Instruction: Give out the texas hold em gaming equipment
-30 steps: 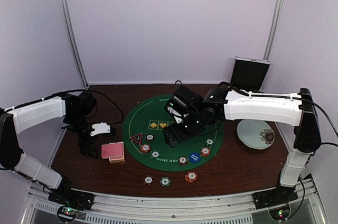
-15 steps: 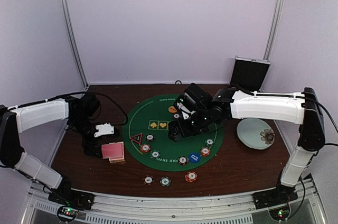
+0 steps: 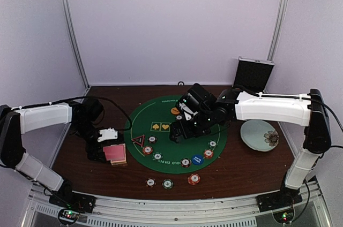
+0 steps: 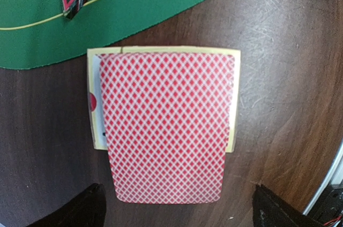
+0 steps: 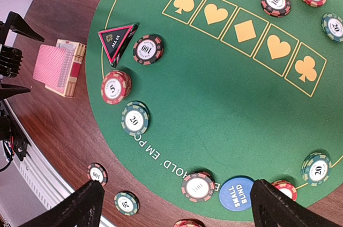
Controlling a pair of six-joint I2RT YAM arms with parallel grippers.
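Card dealing seems in hand: the empty, wide-open left tool [image 4: 179, 213] hangs over the red-backed deck [image 4: 166, 125] at lower left and must drop to pinch a card; the right tool [image 5: 179, 208] gapes empty too.

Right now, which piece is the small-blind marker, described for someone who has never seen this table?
Find the round green felt mat in the middle of the brown table. On its near rim, slightly right of the middle, lies the blue disc between two striped chips. It alone is plain solid blue with white SMALL BLIND lettering, no striped edge.
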